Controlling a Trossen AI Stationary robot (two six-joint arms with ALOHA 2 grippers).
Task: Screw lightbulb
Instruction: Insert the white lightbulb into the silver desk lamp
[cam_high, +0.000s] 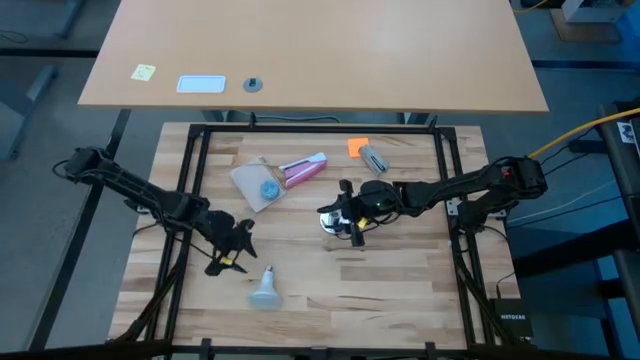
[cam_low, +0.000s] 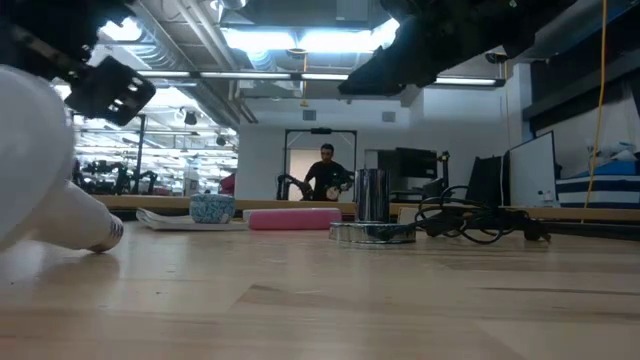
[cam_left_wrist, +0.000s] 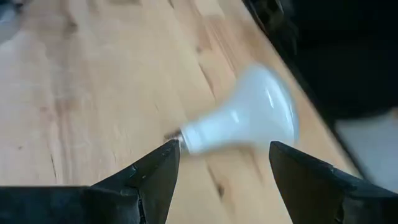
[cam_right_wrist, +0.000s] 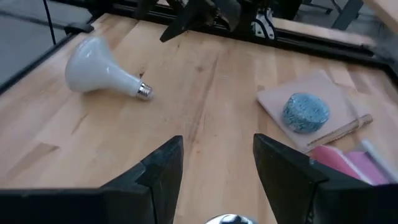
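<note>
Lying on its side near the front edge of the surface (cam_high: 400, 300), the lightbulb (cam_high: 264, 291) is still ungripped, the left hand (cam_high: 228, 258) just beside it with fingers apart and the right hand (cam_high: 352, 225) likewise apart over the socket (cam_high: 333, 221), so picking up and screwing in both remain.

Overhead ceiling lights (cam_low: 300, 40) glare strongly in the low view, leaving both arms as dark silhouettes; table (cam_high: 400, 290) evenly lit, shadows soft; lightbulb (cam_left_wrist: 242, 121) smeared by motion blur in the left wrist view.
</note>
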